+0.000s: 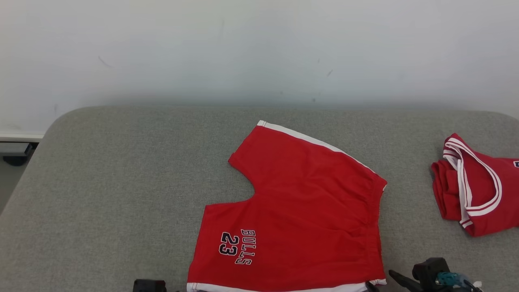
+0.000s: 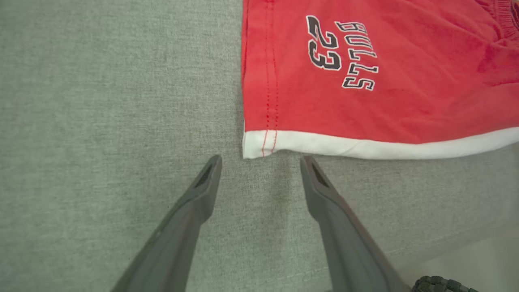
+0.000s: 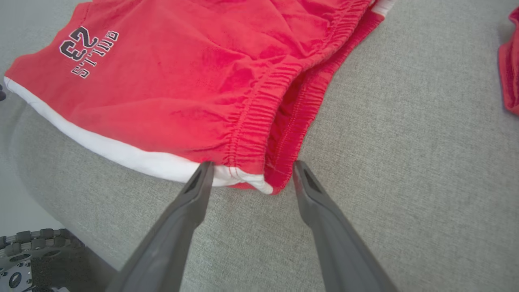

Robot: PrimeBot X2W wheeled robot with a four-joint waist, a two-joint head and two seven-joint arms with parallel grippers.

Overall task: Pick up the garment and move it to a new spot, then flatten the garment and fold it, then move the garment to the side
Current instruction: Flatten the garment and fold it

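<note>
the red basketball shorts with white trim and a printed number (image 1: 300, 211) are spread flat near the front of the grey fabric surface (image 1: 121, 182). the left gripper (image 2: 261, 162) is poised open just short of the white hem corner (image 2: 253, 148), and the right gripper (image 3: 251, 168) is set open around the waistband corner (image 3: 259, 178). for a clean fold, both layers should be pinched at each corner and lifted evenly toward the far edge.

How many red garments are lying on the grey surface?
2. The red shorts lie flat in the middle, near the front edge. The red top lies bunched at the far right, partly cut off; more may lie beyond.
</note>
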